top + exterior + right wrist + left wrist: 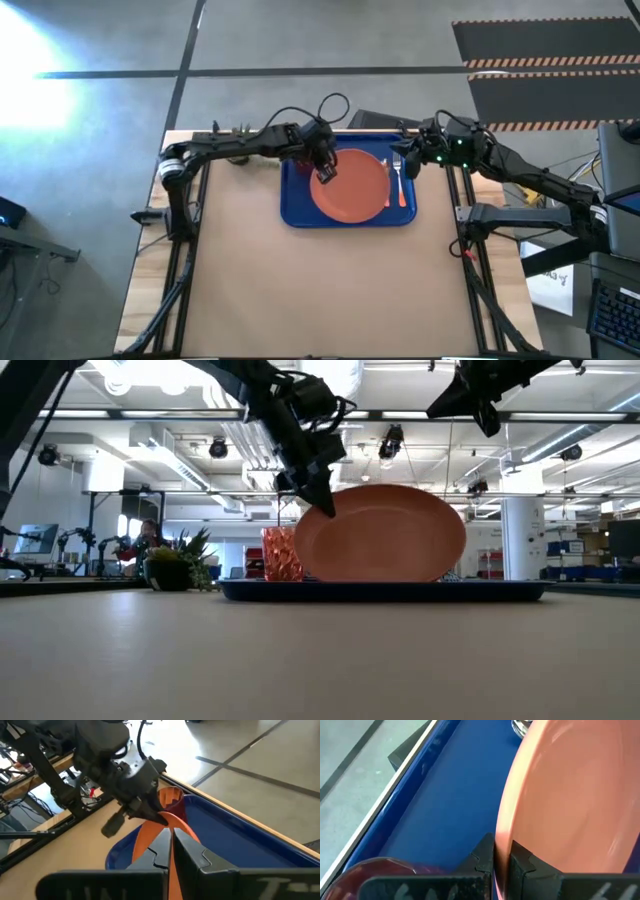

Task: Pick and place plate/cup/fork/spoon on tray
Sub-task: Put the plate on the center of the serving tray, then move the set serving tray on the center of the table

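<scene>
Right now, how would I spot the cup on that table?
Find the blue tray at the table's far edge. The cup stands in its corner beside the tilted orange plate, by the left end effector. It is the only dark-red, see-through, upright thing there.

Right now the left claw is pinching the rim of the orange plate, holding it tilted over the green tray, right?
Nearly. The tray is deep blue, not green, as the high view shows. The left claw does pinch the rim of the plate, holding it tilted over that tray.

Tan table, blue tray atop
</scene>
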